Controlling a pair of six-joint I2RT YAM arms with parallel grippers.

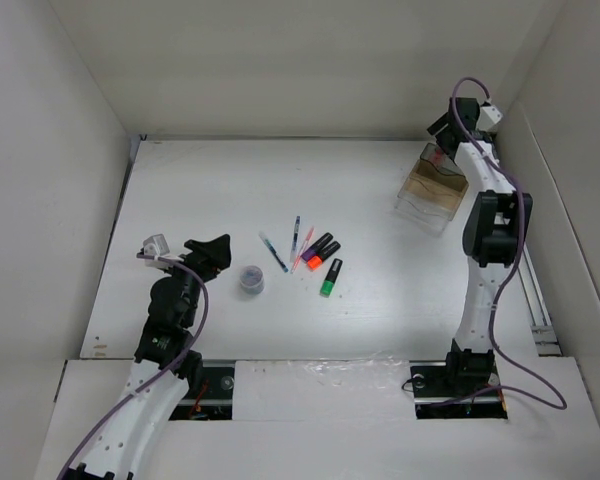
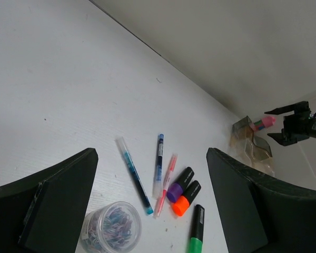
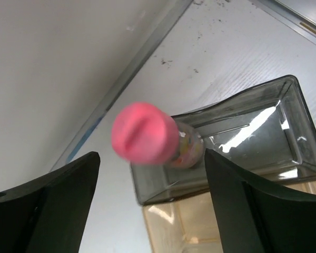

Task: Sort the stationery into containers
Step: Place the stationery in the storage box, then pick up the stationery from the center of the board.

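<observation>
Plastic dominates: a translucent smoky-brown desk organiser (image 1: 432, 192) with wavy rims stands far right on the white worktop (image 1: 210, 190). A glossy pink-capped little bottle (image 3: 145, 133) leans in its greyish end compartment, long axis tilted, cap uppermost, between the wide-open, empty right jaws. Equally spread and empty, the left jaws hover beside a round clear-walled pot (image 2: 109, 227).

Left arm (image 1: 170, 310): bent low, well apart from organiser (image 1: 435, 190), on its near-left.
Left tool (image 1: 217, 249): fingers spread wide.
Right arm (image 1: 485, 250): stretched far, beside organiser.
Right tool (image 1: 439, 133): above organiser's far end, fingers apart.
</observation>
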